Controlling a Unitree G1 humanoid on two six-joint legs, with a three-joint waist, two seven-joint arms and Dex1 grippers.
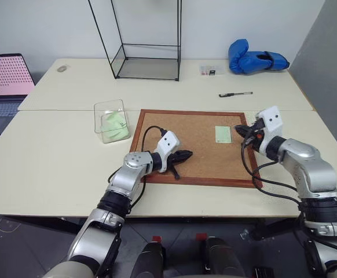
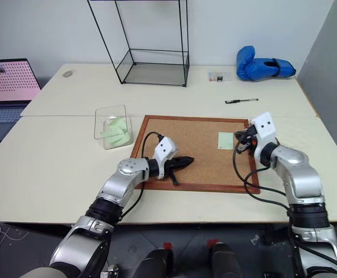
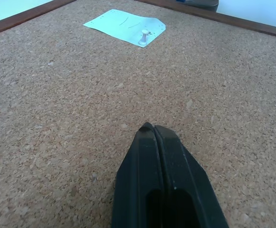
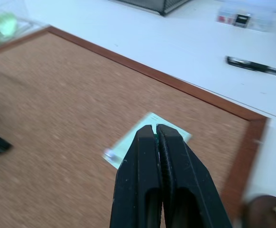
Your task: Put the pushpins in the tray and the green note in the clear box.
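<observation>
The green note [image 1: 223, 134] lies flat on the right part of the cork board [image 1: 174, 124]. A pale pushpin [image 3: 142, 39] stands in one of its corners. My right gripper [image 1: 239, 132] hovers shut just above the note's right edge; a tiny dark green speck shows at its tips [image 4: 154, 129], and I cannot tell whether it is a pin. The reddish-brown tray [image 4: 260, 209] sits just off the board's right frame, under that wrist. My left gripper [image 1: 188, 154] rests shut on bare cork, well left of the note. The clear box [image 1: 112, 120], left of the board, holds green slips.
A tall black wire-framed glass case [image 1: 148, 58] stands at the back. A black pen [image 1: 235, 94], a small packet [image 1: 212, 69] and a blue boxing glove [image 1: 255, 61] lie at the back right. A laptop [image 1: 3, 81] sits at the far left.
</observation>
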